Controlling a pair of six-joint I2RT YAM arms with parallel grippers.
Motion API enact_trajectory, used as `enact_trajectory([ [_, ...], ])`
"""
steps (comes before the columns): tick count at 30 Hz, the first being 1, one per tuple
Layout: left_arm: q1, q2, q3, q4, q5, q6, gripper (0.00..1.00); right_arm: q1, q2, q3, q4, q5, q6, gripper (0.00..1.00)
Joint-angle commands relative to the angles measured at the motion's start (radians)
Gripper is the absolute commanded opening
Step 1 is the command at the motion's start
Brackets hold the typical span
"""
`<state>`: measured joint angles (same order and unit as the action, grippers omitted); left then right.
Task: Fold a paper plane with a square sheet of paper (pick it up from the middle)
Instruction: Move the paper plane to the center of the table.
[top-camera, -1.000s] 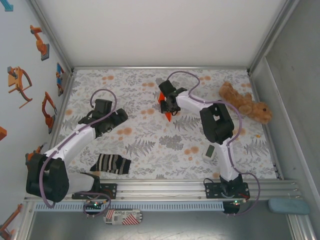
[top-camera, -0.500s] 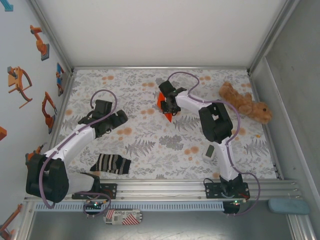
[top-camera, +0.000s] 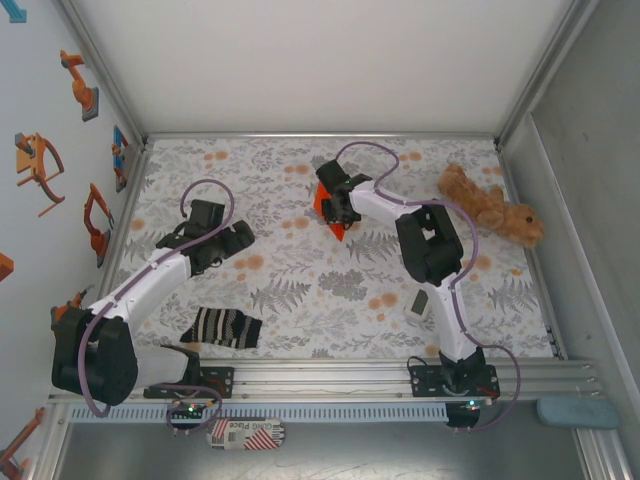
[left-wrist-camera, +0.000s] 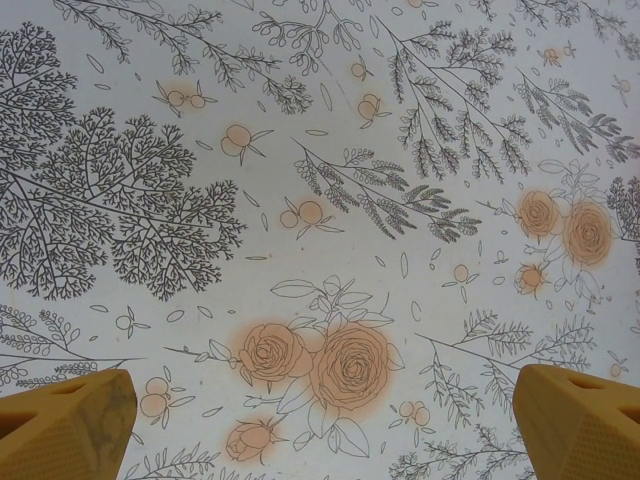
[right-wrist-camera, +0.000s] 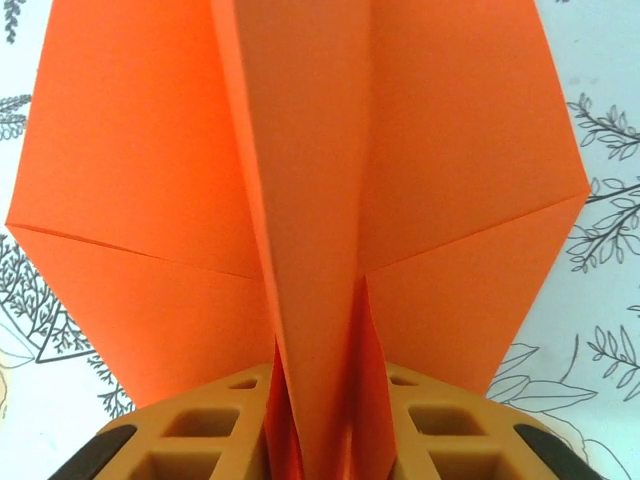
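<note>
Straddling the paper plane (right-wrist-camera: 300, 180) at its ridge, the right hand (right-wrist-camera: 325, 410) has uncertain grip.

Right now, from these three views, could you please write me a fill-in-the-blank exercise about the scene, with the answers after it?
1. The paper plane is bright ___.
2. The gripper with the plane's centre fold between its fingers is the ___ one.
3. The left gripper hangs over the flowered cloth with its jaws ___.
4. The striped sock lies closer to the ___ gripper.

Missing words: orange; right; open; left.
</note>
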<state>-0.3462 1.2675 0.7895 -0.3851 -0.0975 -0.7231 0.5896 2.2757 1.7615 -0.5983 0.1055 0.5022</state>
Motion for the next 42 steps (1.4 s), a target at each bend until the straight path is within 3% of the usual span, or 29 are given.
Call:
enact_trajectory([
  [1, 0.003, -0.001, 0.024, -0.035, -0.017, 0.022, 0.96, -0.009, 0.064, 0.002, -0.08, 0.061, 0.053, 0.27],
  [18, 0.003, 0.009, 0.022, -0.038, -0.01, 0.023, 0.96, -0.013, 0.088, 0.015, -0.07, 0.013, 0.075, 0.34],
  [31, 0.004, -0.009, 0.04, -0.058, -0.01, 0.024, 0.96, -0.013, 0.037, 0.045, -0.072, 0.005, 0.067, 0.35],
  [42, 0.003, -0.012, 0.033, -0.059, -0.012, 0.024, 0.96, -0.013, 0.082, 0.05, -0.088, 0.017, 0.071, 0.35],
])
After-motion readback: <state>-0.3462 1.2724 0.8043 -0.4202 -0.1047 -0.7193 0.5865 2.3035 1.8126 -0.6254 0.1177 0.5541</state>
